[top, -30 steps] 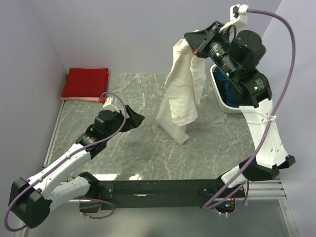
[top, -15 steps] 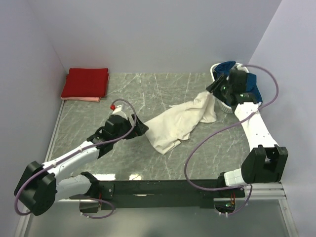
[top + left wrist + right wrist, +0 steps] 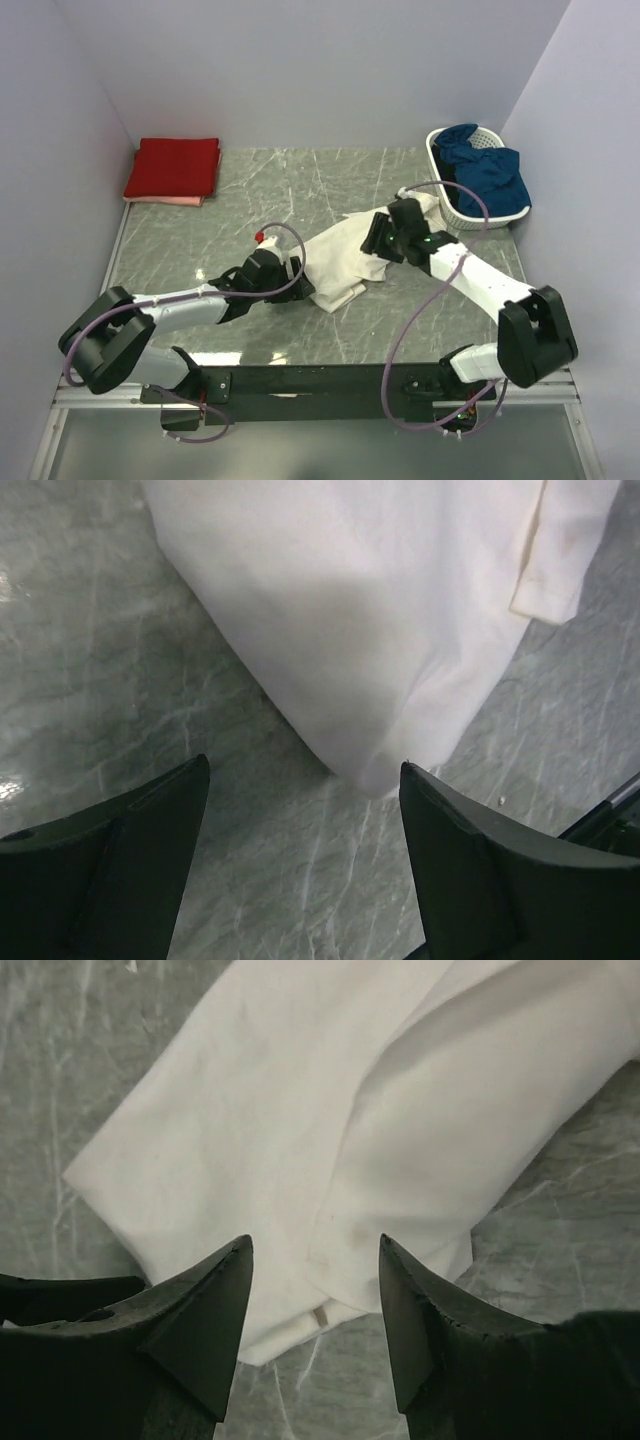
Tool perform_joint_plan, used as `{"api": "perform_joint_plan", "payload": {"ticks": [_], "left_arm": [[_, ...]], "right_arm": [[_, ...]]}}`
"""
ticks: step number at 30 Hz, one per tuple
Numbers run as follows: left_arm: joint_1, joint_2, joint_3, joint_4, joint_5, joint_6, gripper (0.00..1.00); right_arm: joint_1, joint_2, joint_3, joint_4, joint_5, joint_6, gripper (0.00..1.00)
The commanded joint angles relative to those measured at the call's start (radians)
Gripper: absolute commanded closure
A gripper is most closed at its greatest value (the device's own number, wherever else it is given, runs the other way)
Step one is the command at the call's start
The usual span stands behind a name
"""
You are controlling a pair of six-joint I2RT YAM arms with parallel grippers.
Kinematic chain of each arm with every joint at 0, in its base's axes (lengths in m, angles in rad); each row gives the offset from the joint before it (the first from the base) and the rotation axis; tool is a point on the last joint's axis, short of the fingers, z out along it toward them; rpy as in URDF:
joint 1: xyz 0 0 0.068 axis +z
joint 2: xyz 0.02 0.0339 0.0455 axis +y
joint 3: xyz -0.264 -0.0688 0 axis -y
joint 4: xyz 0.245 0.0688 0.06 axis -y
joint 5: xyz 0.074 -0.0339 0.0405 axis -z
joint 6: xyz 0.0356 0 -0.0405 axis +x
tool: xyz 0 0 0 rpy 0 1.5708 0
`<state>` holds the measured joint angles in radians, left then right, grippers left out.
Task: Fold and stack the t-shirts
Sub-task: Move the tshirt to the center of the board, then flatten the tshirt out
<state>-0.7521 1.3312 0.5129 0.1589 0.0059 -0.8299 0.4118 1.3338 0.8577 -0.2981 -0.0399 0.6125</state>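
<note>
The cream t-shirt (image 3: 345, 255) lies crumpled in a long heap across the middle of the table. My left gripper (image 3: 297, 272) is low at the heap's near left corner. In the left wrist view its jaws (image 3: 305, 770) stand open, with the shirt's corner (image 3: 370, 610) just ahead of the tips. My right gripper (image 3: 375, 238) hovers over the heap's right part, open, with nothing between its fingers. In the right wrist view a hem of the shirt (image 3: 330, 1110) lies under the gap. A folded red t-shirt (image 3: 173, 166) rests on a pale pink one (image 3: 165, 200) at the back left corner.
A white slatted basket (image 3: 452, 213) stands at the back right with dark blue cloth (image 3: 485, 170) heaped in it and spilling over its rim. Walls close the table on the left, back and right.
The right gripper let go of the cream shirt, which had hung from it high up and now lies on the table. The right arm came down over it. The left arm reached right to the shirt's corner.
</note>
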Motion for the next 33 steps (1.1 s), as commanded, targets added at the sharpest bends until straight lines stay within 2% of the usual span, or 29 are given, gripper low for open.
{"api": "perform_joint_plan", "payload": {"ticks": [1,3,9,15,18,19,21,22,24,25,28,29,32,33], "left_arm": [[-0.023,0.040,0.048,0.068,0.014,0.005,0.19],[-0.030,0.069,0.058,0.076,0.011,0.005,0.20],[-0.033,0.137,0.081,0.099,0.002,-0.003,0.26],[-0.032,0.174,0.122,0.093,-0.003,0.002,0.41],[-0.032,0.172,0.139,0.084,-0.003,0.006,0.55],[-0.032,0.171,0.147,0.076,-0.004,0.009,0.63],[-0.030,0.160,0.160,0.054,-0.036,0.020,0.70],[-0.029,0.155,0.167,0.047,-0.043,0.025,0.76],[-0.020,0.139,0.176,0.019,-0.053,0.034,0.80],[-0.015,0.128,0.183,0.010,-0.058,0.037,0.88],[0.010,0.070,0.187,-0.031,-0.070,0.046,0.99],[0.022,0.037,0.184,-0.039,-0.072,0.052,0.99],[0.033,0.007,0.184,-0.070,-0.069,0.064,0.99],[0.034,0.002,0.187,-0.076,-0.064,0.067,0.99]], "right_arm": [[0.068,0.054,0.052,0.051,0.125,-0.002,0.39],[0.110,0.109,0.084,0.021,0.210,-0.011,0.40],[0.151,0.228,0.139,-0.035,0.293,-0.036,0.39],[0.157,0.294,0.162,-0.078,0.336,-0.048,0.40],[0.157,0.269,0.142,-0.078,0.344,-0.053,0.54],[0.157,0.254,0.136,-0.081,0.348,-0.053,0.70],[0.154,0.236,0.132,-0.093,0.351,-0.057,0.87],[0.151,0.216,0.133,-0.099,0.353,-0.059,0.91],[0.142,0.193,0.133,-0.107,0.350,-0.065,0.98],[0.137,0.167,0.133,-0.111,0.342,-0.066,1.00],[0.111,0.101,0.133,-0.121,0.307,-0.074,1.00],[0.107,0.087,0.133,-0.119,0.295,-0.080,1.00],[0.108,0.073,0.144,-0.108,0.235,-0.083,0.75],[0.123,0.083,0.155,-0.105,0.213,-0.083,0.63]]}}
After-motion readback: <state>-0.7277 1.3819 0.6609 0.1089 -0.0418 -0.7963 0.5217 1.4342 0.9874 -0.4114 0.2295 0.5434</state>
